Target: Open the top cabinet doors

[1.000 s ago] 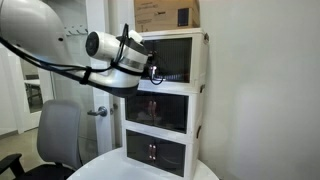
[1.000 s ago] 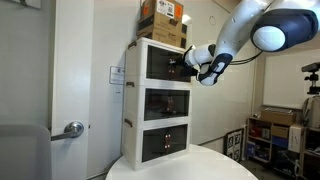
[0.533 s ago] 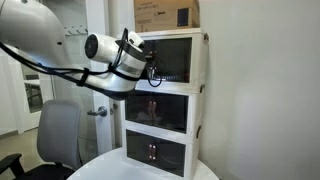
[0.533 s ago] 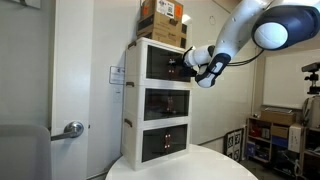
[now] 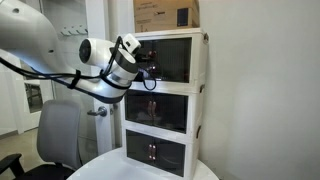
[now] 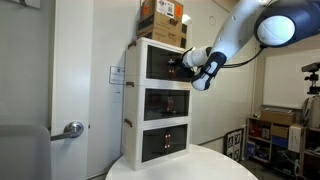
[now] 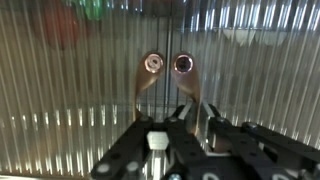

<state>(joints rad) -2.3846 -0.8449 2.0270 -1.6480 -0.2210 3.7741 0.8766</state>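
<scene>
The white three-tier cabinet [image 5: 200, 90] stands on a round table. The top cabinet doors [image 5: 176, 62] are dark ribbed translucent panels and look closed in both exterior views [image 6: 158, 63]. In the wrist view the doors [image 7: 80, 90] fill the picture, with their two brown strap handles [image 7: 168, 64] side by side at the centre. My gripper [image 5: 145, 60] [image 6: 187, 62] is just in front of the handles. In the wrist view its fingers [image 7: 172, 120] sit close together below the handles and hold the right-hand one.
Cardboard boxes [image 5: 166, 13] [image 6: 162, 20] lie on the cabinet's top. Two lower tiers [image 5: 160, 110] have similar dark doors. The cabinet stands on a round white table [image 6: 190, 165]. A grey chair [image 5: 58, 135] and a door with a lever handle [image 6: 72, 128] are nearby.
The arm and gripper have turned slightly at the cabinet front. The top doors look unchanged.
</scene>
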